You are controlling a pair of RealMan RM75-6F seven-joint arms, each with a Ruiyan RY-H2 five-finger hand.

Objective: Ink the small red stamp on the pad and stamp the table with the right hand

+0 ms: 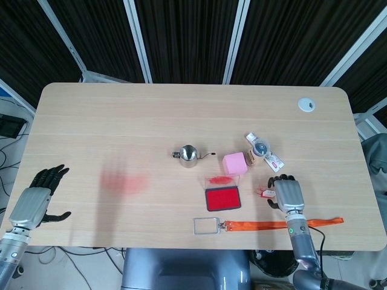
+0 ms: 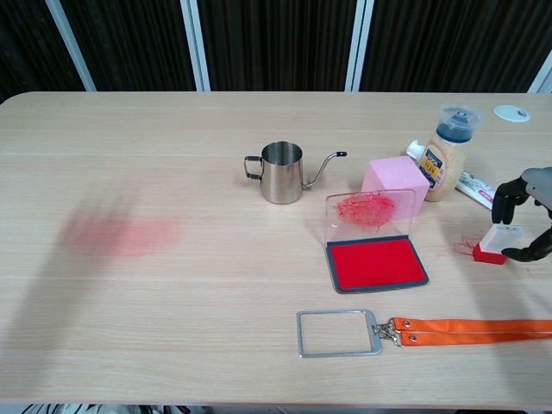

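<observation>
Flanking the small red stamp [image 2: 492,243], the right hand's [image 2: 528,216] curled fingers [image 2: 506,194] are spread around it; contact cannot be told. The left hand [image 1: 33,201] is held open.

You see: stamp [image 2: 495,245] red base, white top | ink pad [image 2: 376,263] bright red, grey rim | block [image 2: 394,181] pink | lanyard [image 2: 470,329] orange | kettle [image 2: 283,172] silver

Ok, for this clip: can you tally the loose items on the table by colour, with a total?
Red: 2, the small red stamp and the ink pad
Pink: 1, the foam block
Silver: 2, the kettle and the badge frame
Orange: 1, the lanyard strap
White or cream: 2, the sauce bottle and the tube
Total: 8
</observation>
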